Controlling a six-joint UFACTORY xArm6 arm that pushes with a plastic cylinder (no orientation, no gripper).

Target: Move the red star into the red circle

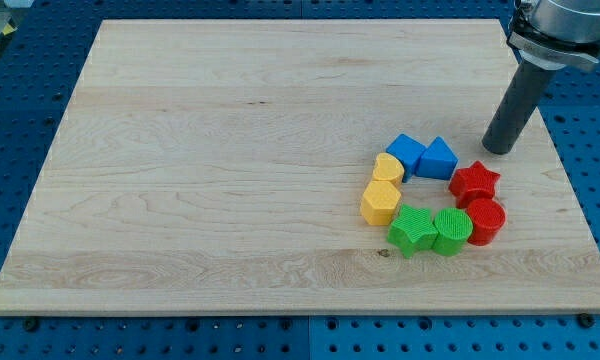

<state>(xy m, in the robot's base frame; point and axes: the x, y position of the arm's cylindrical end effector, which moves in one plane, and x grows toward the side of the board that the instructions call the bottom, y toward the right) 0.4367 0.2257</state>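
The red star [474,182] lies at the right of a ring of blocks on the wooden board [230,150]. The red circle [485,221] sits just below it, touching or nearly touching it. My tip [497,150] is on the board just above and to the right of the red star, a short gap away from it, and to the right of the blue blocks.
The ring also holds a blue cube [406,153], a blue triangle-like block [438,158], a yellow heart [387,168], a yellow hexagon [380,202], a green star [412,229] and a green circle [452,231]. The board's right edge [570,180] is close by.
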